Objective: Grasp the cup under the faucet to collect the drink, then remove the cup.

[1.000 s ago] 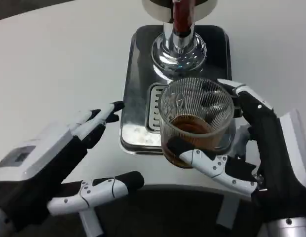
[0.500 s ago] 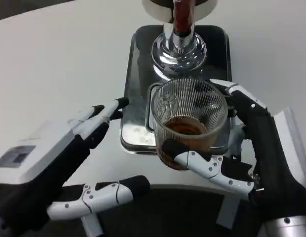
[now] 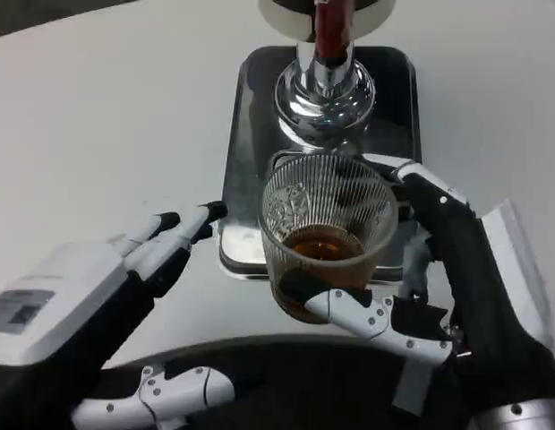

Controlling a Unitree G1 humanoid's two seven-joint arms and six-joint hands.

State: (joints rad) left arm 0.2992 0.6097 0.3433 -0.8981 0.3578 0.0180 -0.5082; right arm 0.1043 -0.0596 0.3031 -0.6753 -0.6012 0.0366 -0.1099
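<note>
Cup drawn back from the faucet toward the robot, with drink inside.

Head view: since 0.5 s ago the cup (image 3: 327, 235) has moved nearer and left, over the tray's (image 3: 246, 143) front edge, clear of the faucet (image 3: 325, 76). The right hand (image 3: 439, 278) wraps its wall; the left hand (image 3: 107, 296) waits beside it with fingers apart, holding nothing. Ribbed glass: rigid, breakable, probably slick, liquid-weighted, so a grip around the lower wall suits best. No legible writing.
</note>
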